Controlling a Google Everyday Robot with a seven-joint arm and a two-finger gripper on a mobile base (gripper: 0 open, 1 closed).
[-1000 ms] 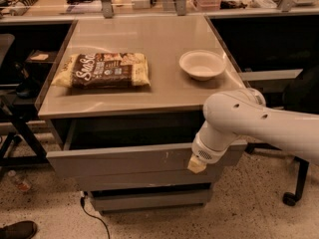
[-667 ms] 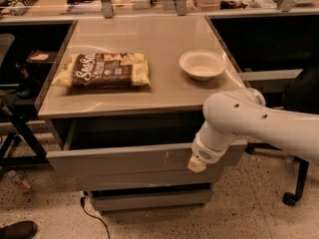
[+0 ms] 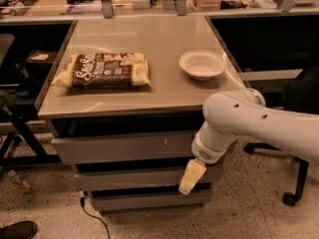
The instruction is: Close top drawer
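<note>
You see a snack bag (image 3: 102, 69) left of centre on the table (image 3: 149, 34) (lying flat), with a white bowl (image 3: 202, 64) upper right of centre.

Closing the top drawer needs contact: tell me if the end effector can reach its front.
Probably yes: the end effector hangs just below the right end of the top drawer, nothing between them.

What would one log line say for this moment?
top drawer: partly open | gripper: before second drawer front, right end | task: unfinished
</note>
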